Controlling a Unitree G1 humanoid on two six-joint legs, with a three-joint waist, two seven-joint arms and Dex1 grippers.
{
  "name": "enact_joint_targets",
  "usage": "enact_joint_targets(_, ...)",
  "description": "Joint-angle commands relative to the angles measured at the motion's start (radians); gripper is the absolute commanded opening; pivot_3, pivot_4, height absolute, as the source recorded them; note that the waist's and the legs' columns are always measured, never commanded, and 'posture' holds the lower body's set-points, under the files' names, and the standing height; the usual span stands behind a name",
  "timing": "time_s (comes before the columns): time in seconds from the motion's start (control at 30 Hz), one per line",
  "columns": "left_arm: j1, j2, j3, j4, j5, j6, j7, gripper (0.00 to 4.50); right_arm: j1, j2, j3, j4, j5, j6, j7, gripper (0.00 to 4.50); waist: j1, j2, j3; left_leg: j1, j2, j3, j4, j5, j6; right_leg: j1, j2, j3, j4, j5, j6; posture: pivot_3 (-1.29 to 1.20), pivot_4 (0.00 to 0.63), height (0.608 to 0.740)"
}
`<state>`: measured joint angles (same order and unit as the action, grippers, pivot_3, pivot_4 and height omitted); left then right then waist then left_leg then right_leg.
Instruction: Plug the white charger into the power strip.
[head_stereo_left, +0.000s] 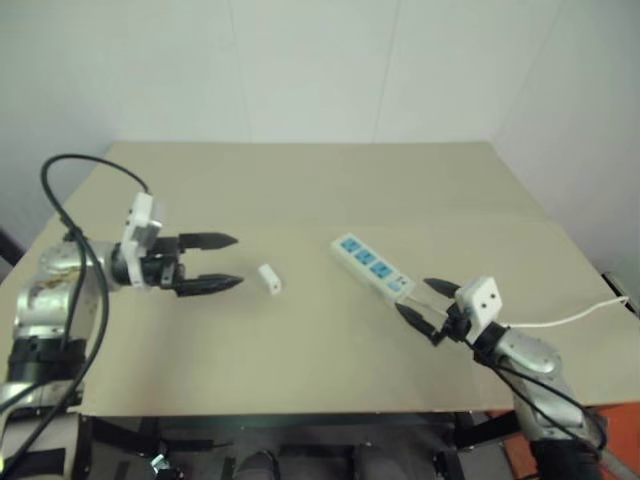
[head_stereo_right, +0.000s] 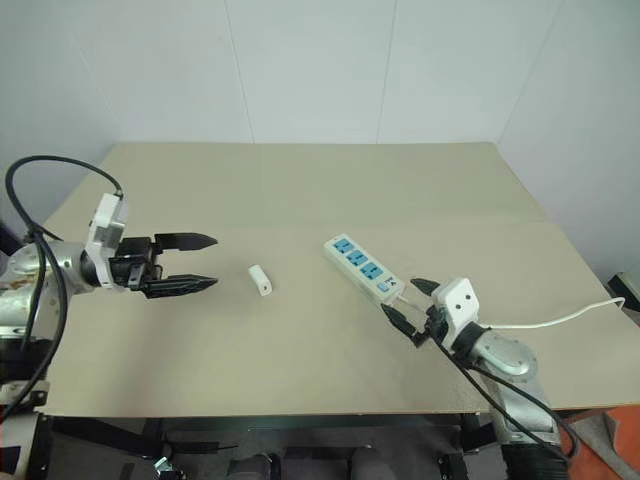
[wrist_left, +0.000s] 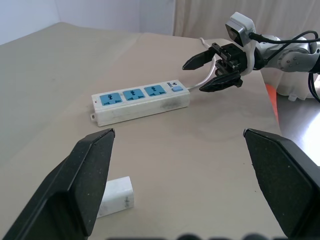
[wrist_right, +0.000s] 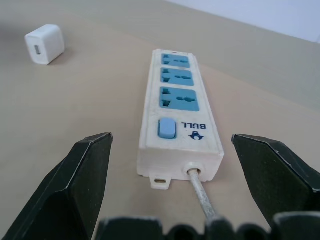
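Observation:
The white charger (head_stereo_left: 269, 279) lies on its side on the beige table, a short way to the right of my left gripper (head_stereo_left: 224, 262), which is open and points at it with nothing between its fingers. The power strip (head_stereo_left: 371, 265), white with three blue sockets, lies slanted right of the charger. My right gripper (head_stereo_left: 427, 303) is open just to the right of the strip's cable end, apart from it. In the right wrist view the strip (wrist_right: 177, 106) lies between the spread fingers, the charger (wrist_right: 45, 43) beyond. The left wrist view has the charger (wrist_left: 115, 197), strip (wrist_left: 140, 99) and right gripper (wrist_left: 205, 75).
The strip's thin white cable (head_stereo_left: 565, 318) runs off to the table's right edge. A black cable (head_stereo_left: 72, 200) loops above my left arm. The beige table (head_stereo_left: 320, 190) has broad bare room behind both objects, bounded by white walls.

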<state>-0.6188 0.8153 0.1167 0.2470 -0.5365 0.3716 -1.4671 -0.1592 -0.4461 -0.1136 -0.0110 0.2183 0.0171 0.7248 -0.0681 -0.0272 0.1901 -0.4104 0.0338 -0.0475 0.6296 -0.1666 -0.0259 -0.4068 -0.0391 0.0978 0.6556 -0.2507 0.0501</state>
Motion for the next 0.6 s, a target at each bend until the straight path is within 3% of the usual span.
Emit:
enact_joint_targets(0.03,-0.036,0.001,0.001,0.023,0.01,-0.027,-0.016,4.5,-0.044,0.03,0.028,0.022,-0.064,-0.084,-0.075,4.47,-0.003,0.0,0.0,0.0,0.0,0.0,0.0,0.0,0.0,0.0,0.0,0.0,0.0,0.0,0.0,0.0,0.15,0.74)
enact_joint_targets(0.47,-0.041,-0.007,0.011,0.031,0.014,-0.046,-0.019,4.5,-0.198,0.036,0.099,0.322,-0.164,-0.198,-0.116,4.47,-0.001,0.0,0.0,0.0,0.0,0.0,0.0,0.0,0.0,0.0,0.0,0.0,0.0,0.0,0.0,0.0,0.15,0.74)
enact_joint_targets(0.6,-0.023,0.002,0.022,0.021,0.007,-0.044,-0.024,4.5,-0.201,0.048,0.085,0.349,-0.11,-0.179,-0.078,4.47,-0.001,0.0,0.0,0.0,0.0,0.0,0.0,0.0,0.0,0.0,0.0,0.0,0.0,0.0,0.0,0.0,0.15,0.74)
